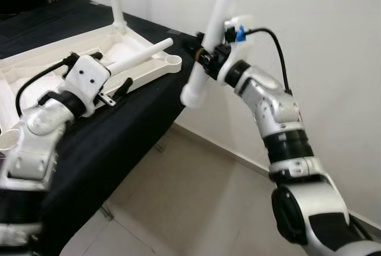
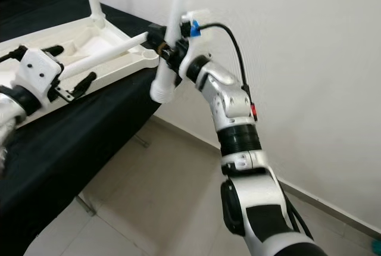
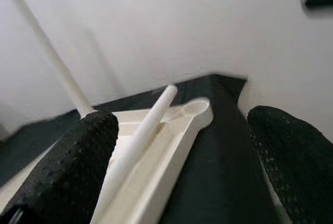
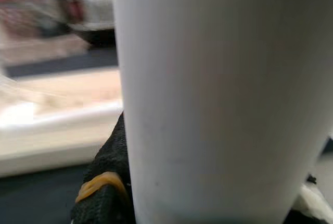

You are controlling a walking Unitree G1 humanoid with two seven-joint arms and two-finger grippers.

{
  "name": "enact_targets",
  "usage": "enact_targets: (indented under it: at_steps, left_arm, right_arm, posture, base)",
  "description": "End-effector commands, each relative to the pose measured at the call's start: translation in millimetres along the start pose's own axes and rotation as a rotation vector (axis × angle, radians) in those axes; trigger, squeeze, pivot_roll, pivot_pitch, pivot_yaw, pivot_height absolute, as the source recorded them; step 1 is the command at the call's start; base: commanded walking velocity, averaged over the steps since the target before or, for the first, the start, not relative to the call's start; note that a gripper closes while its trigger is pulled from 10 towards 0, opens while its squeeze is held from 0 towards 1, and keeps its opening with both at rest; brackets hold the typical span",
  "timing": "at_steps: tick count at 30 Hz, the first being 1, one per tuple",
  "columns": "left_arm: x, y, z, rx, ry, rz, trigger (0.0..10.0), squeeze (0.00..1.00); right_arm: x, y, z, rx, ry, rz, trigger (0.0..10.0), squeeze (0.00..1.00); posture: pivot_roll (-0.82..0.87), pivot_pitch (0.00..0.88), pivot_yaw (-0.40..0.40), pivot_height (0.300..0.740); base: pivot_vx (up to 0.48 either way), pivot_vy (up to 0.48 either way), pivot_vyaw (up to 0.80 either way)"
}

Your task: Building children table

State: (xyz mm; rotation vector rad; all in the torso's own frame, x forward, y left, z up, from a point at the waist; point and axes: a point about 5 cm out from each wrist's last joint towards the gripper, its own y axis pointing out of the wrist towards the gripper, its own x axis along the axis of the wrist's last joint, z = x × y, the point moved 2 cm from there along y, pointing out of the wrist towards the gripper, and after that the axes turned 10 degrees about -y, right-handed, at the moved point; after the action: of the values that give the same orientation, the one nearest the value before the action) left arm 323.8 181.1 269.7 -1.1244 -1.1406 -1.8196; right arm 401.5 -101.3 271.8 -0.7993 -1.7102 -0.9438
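I'm holding a white table leg (image 1: 215,30) clamped in the right gripper (image 1: 208,55), long axis tilted near upright, off the bench's corner. The upturned tabletop (image 1: 89,50) and its empty corner socket (image 1: 172,61) are lying just to my left. Left gripper (image 3: 182,166) is hovering spread over a loose leg (image 3: 143,135).

Black cloth (image 1: 119,131) over the bench on the left, pale tiled floor (image 1: 196,196), white wall (image 1: 321,24) behind.

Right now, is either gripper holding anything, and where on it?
The right gripper grips a white leg above its lower end. The left gripper holds nothing.
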Motion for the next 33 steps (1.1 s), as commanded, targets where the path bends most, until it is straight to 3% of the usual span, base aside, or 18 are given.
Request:
enact_targets:
  at_steps: [1,5,8,10,13,18,26,33]
  left_arm:
    - [-4.5,-10.2,-13.4,0.064,-0.094,-0.011,10.0,0.0]
    - [-7.3,-13.7,-20.8,0.074,-0.101,-0.012,10.0,0.0]
    - [-14.6,-21.6,-48.3,0.073,-0.163,-0.002,10.0,0.0]
    - [-14.6,-21.6,-48.3,0.073,-0.163,-0.002,10.0,0.0]
    - [-14.8,-26.6,-69.5,0.072,-0.22,0.017,10.0,0.0]
    - [-12.2,-31.9,-84.4,0.06,-0.233,0.034,10.0,0.0]
    - [-6.6,-28.4,-74.1,0.119,-0.226,0.024,10.0,0.0]
    - [-2.2,-27.2,-74.7,0.149,-0.236,0.021,10.0,0.0]
  right_arm:
    - [6.8,-14.1,-1.4,-0.082,-0.061,-0.067,10.0,0.0]
    - [4.6,-21.7,-1.1,-0.113,-0.099,-0.064,10.0,0.0]
    - [-2.5,-41.5,7.3,-0.164,-0.076,-0.053,10.0,0.0]
    - [-2.5,-41.5,7.3,-0.164,-0.076,-0.053,10.0,0.0]
    - [-4.5,-51.6,6.9,-0.218,-0.05,-0.066,10.0,0.0]
    - [-5.3,-58.1,9.7,-0.235,-0.085,-0.069,10.0,0.0]
    - [-3.4,-59.8,8.2,-0.255,-0.095,-0.058,10.0,0.0]
    - [3.8,-57.5,13.5,-0.222,-0.12,-0.076,10.0,0.0]
  posture:
    - [0.02,0.147,-0.097,0.74]
    - [0.02,0.144,-0.106,0.74]
    - [0.01,0.142,-0.114,0.74]
    - [0.01,0.142,-0.114,0.74]
    - [0.01,0.139,-0.115,0.74]
    - [0.01,0.132,-0.115,0.74]
    - [0.01,0.124,-0.112,0.74]
    - [0.01,0.122,-0.111,0.74]
  base:
    - [0.0,0.0,0.0]
    - [0.0,0.0,0.0]
    - [0.0,0.0,0.0]
    - [0.0,0.0,0.0]
    - [0.0,0.0,0.27]
    - [0.0,-0.181,0.8]
    - [0.0,-0.449,0.8]
    - [0.073,-0.431,0.8]
